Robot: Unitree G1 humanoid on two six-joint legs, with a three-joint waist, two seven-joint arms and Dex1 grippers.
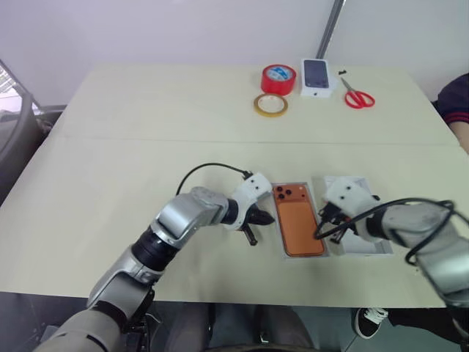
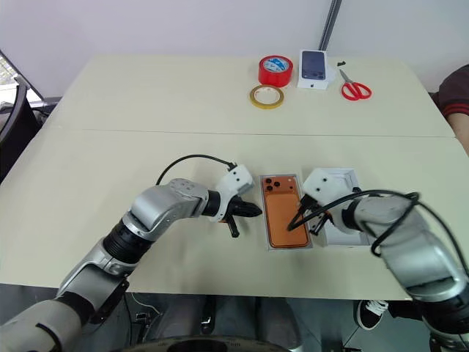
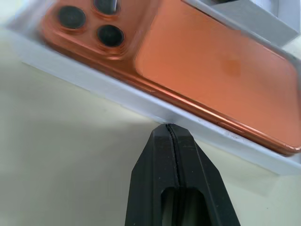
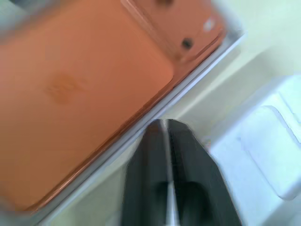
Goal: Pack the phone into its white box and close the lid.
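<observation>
Phone (image 1: 299, 220) lies in the white box (image 1: 283, 220) on the table (image 1: 110, 183), near edge. Lid (image 1: 360, 242) just beside box at 3 o'clock. Left pincer (image 1: 254, 224) at box's 9 o'clock. Tape rolls (image 1: 271, 105), small box (image 1: 317, 78), scissors (image 1: 358, 96) at 12 o'clock, far edge.

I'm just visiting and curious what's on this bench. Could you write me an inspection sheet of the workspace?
Surface: pale table, seam running across.
Job's things: phone lies camera side up in the white box; lid just right of the box.
Clutter: red tape roll, yellow tape roll, small phone-picture box, red scissors.
Grippers: left gripper shut, beside the box; right gripper empty, near its other side.
Cables: black cable loops at each wrist.
Surroundings: person's arm at the table's edge.
</observation>
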